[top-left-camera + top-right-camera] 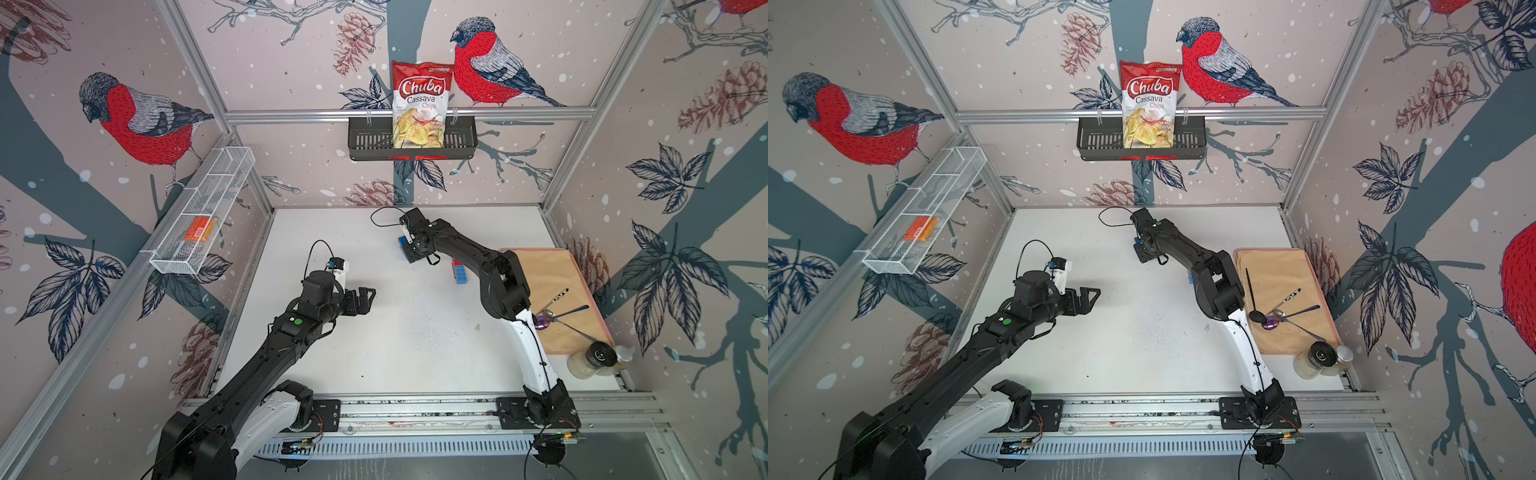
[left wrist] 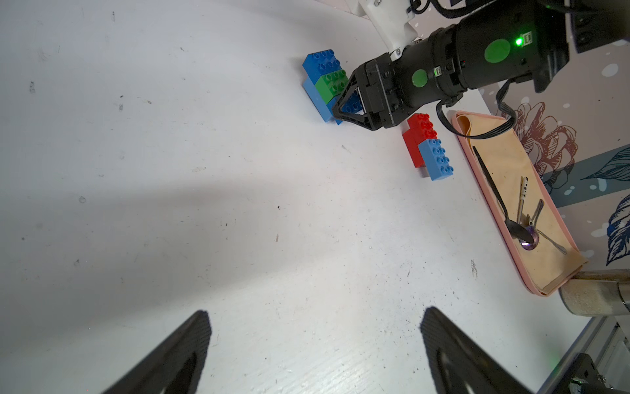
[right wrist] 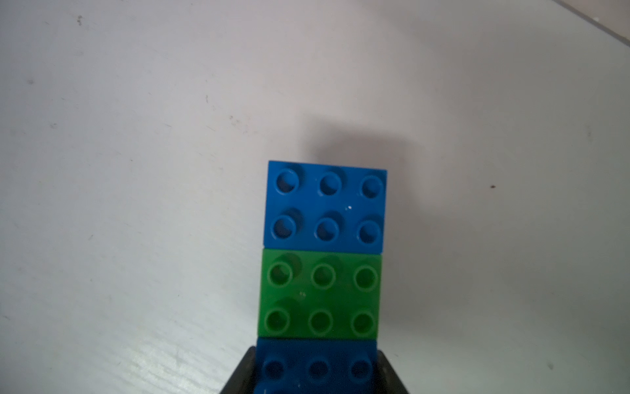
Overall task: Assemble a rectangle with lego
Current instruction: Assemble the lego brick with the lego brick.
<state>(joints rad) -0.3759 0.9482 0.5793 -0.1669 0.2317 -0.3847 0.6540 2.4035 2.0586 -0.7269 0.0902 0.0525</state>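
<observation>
A row of lego stands at the back middle of the white table. In the right wrist view it runs blue brick [image 3: 325,208], green brick [image 3: 320,295], then dark blue brick [image 3: 317,361]. My right gripper [image 3: 317,366] is shut on that dark blue brick, one finger on each side. The left wrist view shows these on a light blue brick [image 2: 315,99], with the right gripper [image 2: 344,112] over the end. A red brick [image 2: 417,134] joined to a light blue brick [image 2: 438,158] lies apart, toward the tray. My left gripper [image 2: 313,317] hangs open over bare table, also in both top views [image 1: 365,299] [image 1: 1090,299].
A pink tray [image 1: 552,270] lined with cloth holds several spoons [image 1: 561,311] at the right edge. Jars [image 1: 592,359] stand at its near end. A white wire mesh basket [image 1: 199,228] with an orange box hangs on the left wall. A chips bag [image 1: 419,104] sits in a black basket on the back wall.
</observation>
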